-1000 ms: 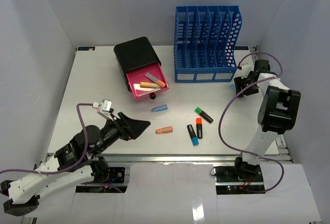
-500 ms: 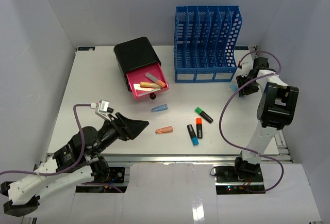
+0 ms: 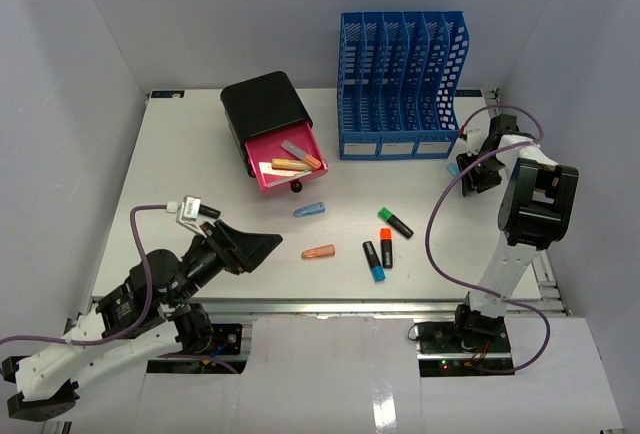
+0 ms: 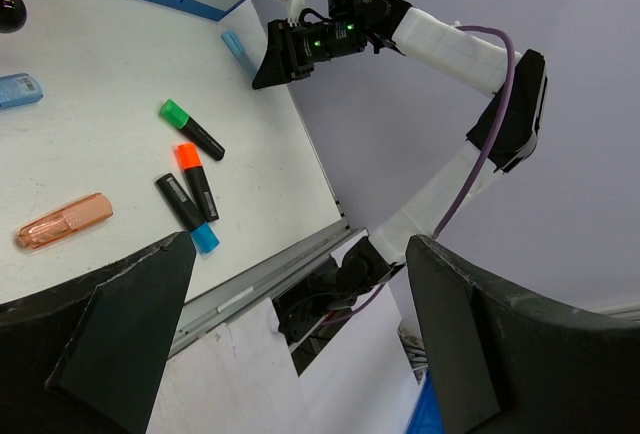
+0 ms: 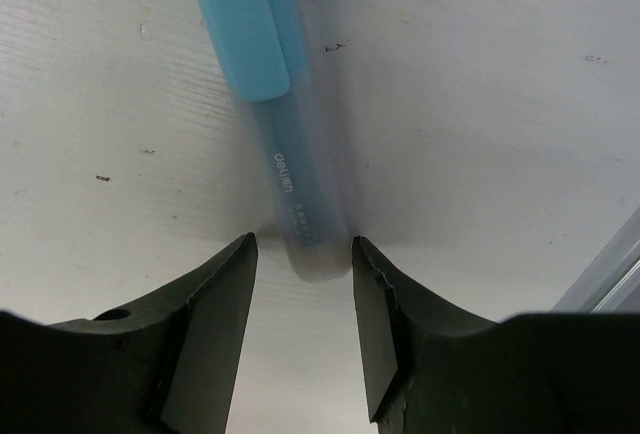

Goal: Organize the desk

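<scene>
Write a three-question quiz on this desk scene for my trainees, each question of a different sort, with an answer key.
1. True or false: the pink drawer of the black box stands open.
2. In the right wrist view, what shows between the open fingers of the right gripper? A. the end of a light blue pen B. a paper clip C. a pink eraser
3. How many black-bodied markers lie together on the desk, and what colours are their caps?
Key: 1 true. 2 A. 3 three: green cap, orange cap, blue cap.
</scene>
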